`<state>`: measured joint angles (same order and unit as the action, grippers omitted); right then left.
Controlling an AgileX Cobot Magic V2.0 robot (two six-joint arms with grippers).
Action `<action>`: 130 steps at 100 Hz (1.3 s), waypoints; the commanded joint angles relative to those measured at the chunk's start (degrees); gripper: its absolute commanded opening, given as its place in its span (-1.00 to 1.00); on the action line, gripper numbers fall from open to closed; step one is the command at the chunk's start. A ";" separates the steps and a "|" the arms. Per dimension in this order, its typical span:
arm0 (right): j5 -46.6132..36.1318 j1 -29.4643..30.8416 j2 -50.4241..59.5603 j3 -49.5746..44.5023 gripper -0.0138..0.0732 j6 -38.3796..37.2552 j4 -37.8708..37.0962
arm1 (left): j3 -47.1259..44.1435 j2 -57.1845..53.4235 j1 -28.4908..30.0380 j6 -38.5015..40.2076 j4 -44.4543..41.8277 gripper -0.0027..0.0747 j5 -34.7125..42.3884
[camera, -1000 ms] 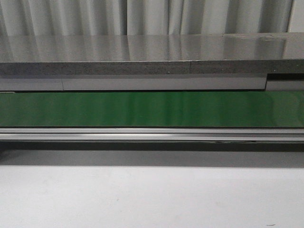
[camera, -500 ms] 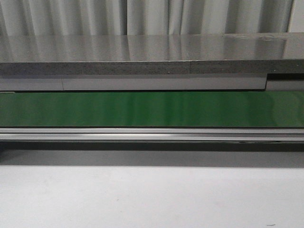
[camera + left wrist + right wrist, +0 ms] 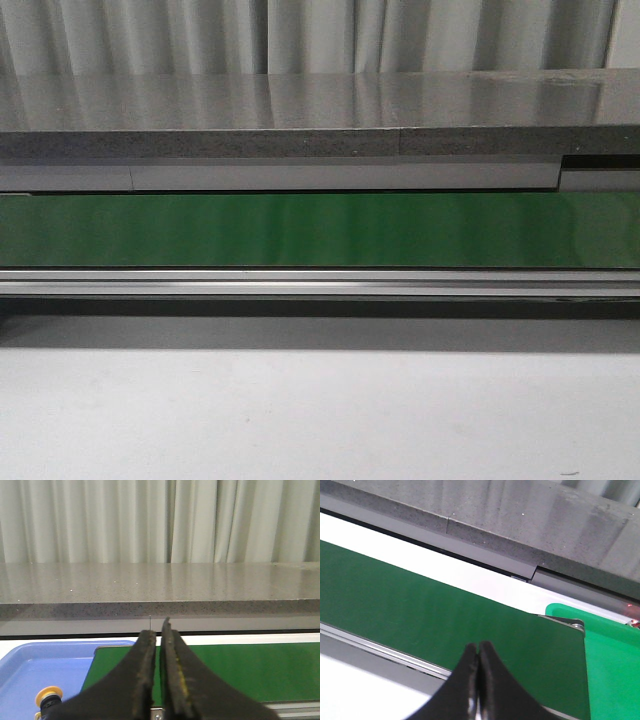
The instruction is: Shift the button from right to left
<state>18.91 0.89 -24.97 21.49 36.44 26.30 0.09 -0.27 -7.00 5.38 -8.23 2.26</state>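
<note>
Button (image 3: 48,696), a yellow-orange cap on a dark body, sits in the blue tray (image 3: 30,665) just beside the left gripper (image 3: 156,630), whose fingers are nearly together; the right gripper (image 3: 478,649) is pressed closed over the green belt (image 3: 420,610).

We note the belt (image 3: 320,230) running across mid-frame in the front view, the counter (image 3: 300,110) behind it, the table (image 3: 320,420) before it. In the left wrist view, lower left, the button (image 3: 48,696) sits in a tray (image 3: 30,660) at the belt's end.
</note>
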 commanded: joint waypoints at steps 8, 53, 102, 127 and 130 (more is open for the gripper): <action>-3.61 -0.16 -0.04 1.44 -0.84 -2.49 -1.19 | -2.34 -2.09 -0.31 0.64 0.49 -0.92 4.63; -14.06 -1.02 4.34 -3.54 -0.84 -35.05 -24.30 | -2.34 -2.09 -0.31 0.64 0.49 -0.92 4.63; -16.15 -1.27 18.60 -16.59 -0.84 -35.40 -26.30 | -2.34 -2.09 -0.31 0.64 0.49 -0.92 4.63; -20.26 -1.27 23.30 -22.49 -0.84 -35.51 -26.30 | -2.34 -2.09 -0.31 0.64 0.49 -0.92 4.63; -20.44 -1.27 23.99 -23.02 -0.84 -35.51 -26.30 | -2.34 -2.09 -0.31 0.64 0.49 -0.92 4.63</action>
<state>4.98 -0.21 -1.82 -1.22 1.08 0.84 0.09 -0.27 -7.00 5.38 -8.13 2.26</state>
